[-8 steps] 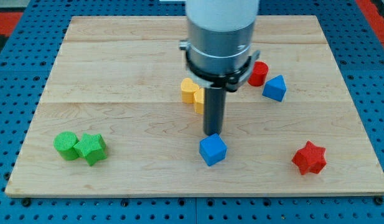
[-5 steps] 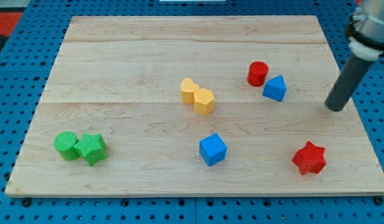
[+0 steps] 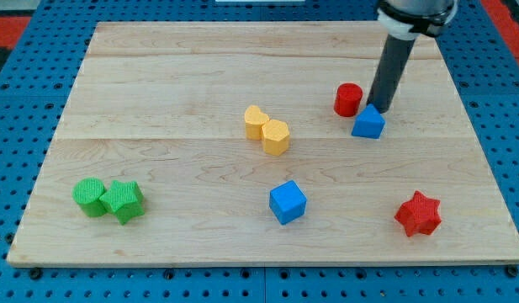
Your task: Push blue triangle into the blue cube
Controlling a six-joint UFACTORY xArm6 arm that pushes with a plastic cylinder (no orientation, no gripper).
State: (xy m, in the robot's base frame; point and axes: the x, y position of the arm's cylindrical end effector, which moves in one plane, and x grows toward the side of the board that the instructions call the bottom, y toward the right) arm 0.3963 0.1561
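No pincer on this arm, just a rod. Tip (image 3: 381,109) sits at the top edge of the blue triangle (image 3: 368,123), apparently touching it, with the red cylinder (image 3: 348,99) just to the view's left. Blue cube (image 3: 287,202) lies well apart, toward the view's bottom-left of the triangle. Two yellow blocks (image 3: 267,130) touch mid-bench (image 3: 158,84). Green pair (image 3: 108,199) at lower left, red star (image 3: 417,214) at lower right.
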